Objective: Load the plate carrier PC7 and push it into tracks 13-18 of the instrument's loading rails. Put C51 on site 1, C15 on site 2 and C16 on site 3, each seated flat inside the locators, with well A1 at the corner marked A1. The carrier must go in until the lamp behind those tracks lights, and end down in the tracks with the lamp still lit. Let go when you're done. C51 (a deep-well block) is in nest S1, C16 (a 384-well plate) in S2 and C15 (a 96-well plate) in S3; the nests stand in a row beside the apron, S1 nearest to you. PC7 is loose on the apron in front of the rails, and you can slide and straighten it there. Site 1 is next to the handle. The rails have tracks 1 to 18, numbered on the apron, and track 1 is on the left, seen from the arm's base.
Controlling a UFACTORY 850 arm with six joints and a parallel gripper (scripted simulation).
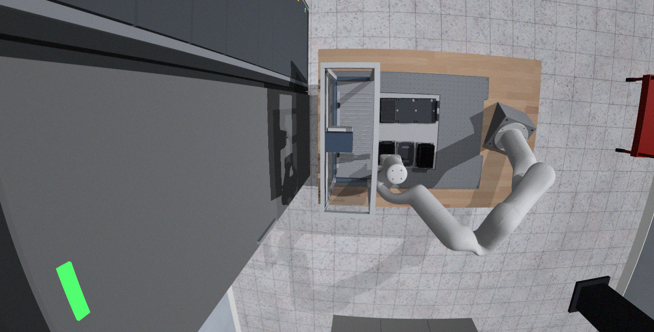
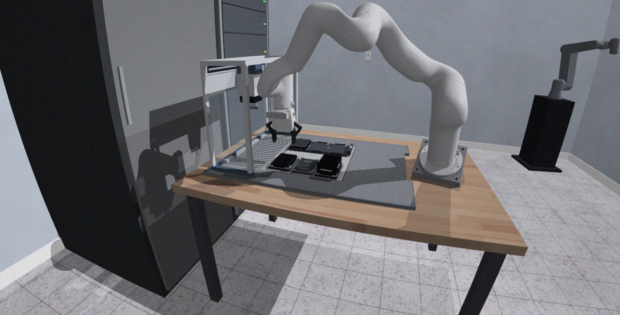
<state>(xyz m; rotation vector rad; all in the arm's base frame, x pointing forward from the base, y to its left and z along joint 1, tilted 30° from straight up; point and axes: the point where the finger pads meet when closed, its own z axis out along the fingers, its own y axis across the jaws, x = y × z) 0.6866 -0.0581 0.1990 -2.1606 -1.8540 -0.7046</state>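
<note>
Hanging wide open over the table point(image 2: 438, 222), holding nothing: one gripper point(image 2: 284, 133), pointing straight down. Sitting just below and a little to the near side of the gripper: two dark plates in a row, one point(image 2: 284, 160) closest under the gripper, an empty nest in the middle, one taller block point(image 2: 330, 163) farthest along. Lying flat beyond the gripper, toward the arm's base: one long dark carrier point(image 2: 327, 147), carrying one plate point(image 2: 301, 143) on the end nearest the gripper. Standing right beside the gripper: one white frame point(image 2: 248, 113) over the striped rails point(image 2: 262, 152).
</note>
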